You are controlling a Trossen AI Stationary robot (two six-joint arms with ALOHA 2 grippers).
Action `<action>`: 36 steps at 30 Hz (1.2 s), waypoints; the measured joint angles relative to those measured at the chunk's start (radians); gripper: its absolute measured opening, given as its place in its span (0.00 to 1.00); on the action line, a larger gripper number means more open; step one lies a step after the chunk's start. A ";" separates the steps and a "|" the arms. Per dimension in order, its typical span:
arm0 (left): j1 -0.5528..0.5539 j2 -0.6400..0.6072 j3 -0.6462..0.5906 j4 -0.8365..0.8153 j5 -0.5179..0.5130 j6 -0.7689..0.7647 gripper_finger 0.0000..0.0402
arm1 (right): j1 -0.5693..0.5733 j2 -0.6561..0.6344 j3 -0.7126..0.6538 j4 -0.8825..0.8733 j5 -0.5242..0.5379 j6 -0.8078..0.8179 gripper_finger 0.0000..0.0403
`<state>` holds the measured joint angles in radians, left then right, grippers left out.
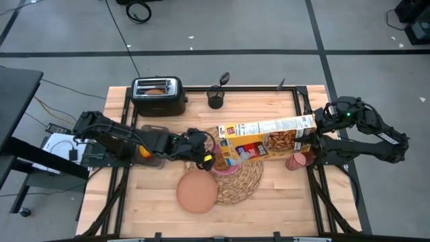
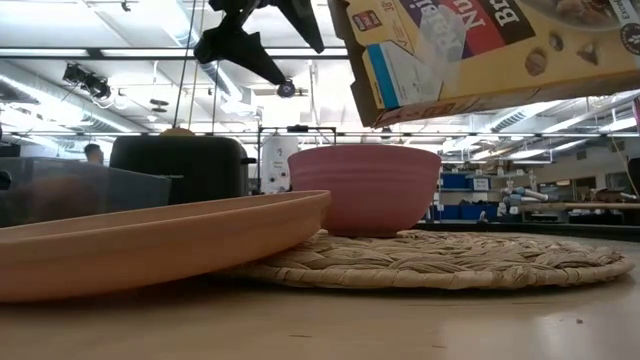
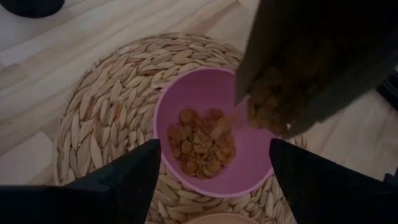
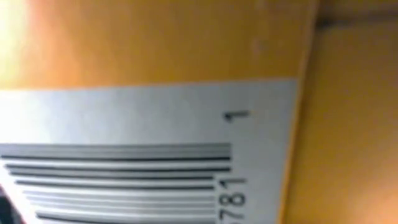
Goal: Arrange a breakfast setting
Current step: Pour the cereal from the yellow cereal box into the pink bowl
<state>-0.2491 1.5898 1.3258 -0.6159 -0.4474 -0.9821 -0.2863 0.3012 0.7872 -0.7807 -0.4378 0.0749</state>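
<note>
Pink bowl [image 3: 214,134] sits on the large round woven straw placemat [image 1: 243,176], centre of the high view, w/ brown cereal flakes [image 3: 202,144] heaped in its bottom. Above it the yellow-and-red cereal box [image 1: 267,138] is tipped, open end down over the bowl, more flakes at its mouth in the left wrist view. Right gripper [image 1: 321,122], right of centre in the high view, is at the box's far end; box fills the right wrist view w/ its barcode, and the box hangs clear of the table, so it looks clamped on it. Left gripper [image 1: 199,149] hovers just left of the bowl, above the mat; its two dark fingers [image 3: 134,171] stand apart w/ nothing between them. Brownish-pink plate [image 1: 197,191] lies lower centre, its edge overlapping the mat's rim. Translucent pink cup [image 1: 300,160] stands just right of the mat, under the box. Black toaster [image 1: 158,95] is at the table's upper left w/ a toast slice [image 1: 154,91] in its slot.
</note>
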 joint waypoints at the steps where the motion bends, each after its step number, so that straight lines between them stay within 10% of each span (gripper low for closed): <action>1: 0.002 0.000 0.000 0.003 0.000 0.000 0.76 | 0.000 0.000 0.000 0.000 -0.001 -0.001 0.64; 36: 0.028 0.001 0.000 0.094 0.049 0.052 0.76 | 0.000 0.046 0.000 -0.027 0.036 -0.154 0.63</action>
<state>-0.2207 1.5906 1.3262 -0.5220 -0.3987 -0.9299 -0.2863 0.3473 0.7876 -0.8082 -0.4015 -0.0791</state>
